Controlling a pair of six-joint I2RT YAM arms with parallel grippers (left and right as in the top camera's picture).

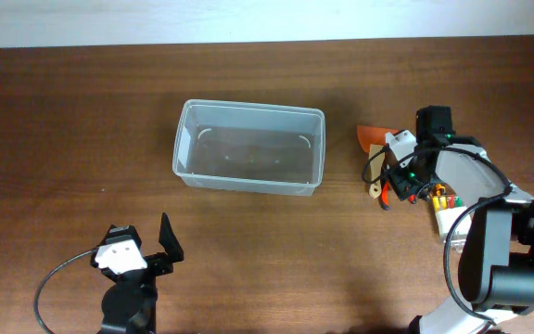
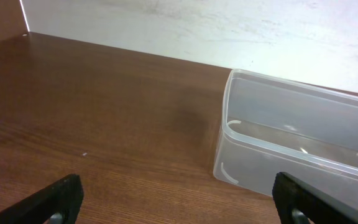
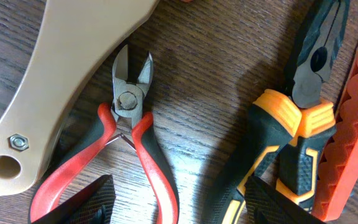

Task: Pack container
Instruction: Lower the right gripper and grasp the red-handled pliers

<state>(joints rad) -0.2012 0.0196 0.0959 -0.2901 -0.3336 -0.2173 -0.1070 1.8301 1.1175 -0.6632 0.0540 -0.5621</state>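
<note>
The clear container sits upper centre on the dark wood-grain table that ends at a pale wall, my left gripper at lower left and my right gripper over red-handled cutters both spread wide, holding nothing.

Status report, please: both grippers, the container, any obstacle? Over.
Left gripper open, empty, facing the container. Right gripper open, low over red cutters and orange-black pliers. Container empty. Tan handle lies close beside cutters.
</note>
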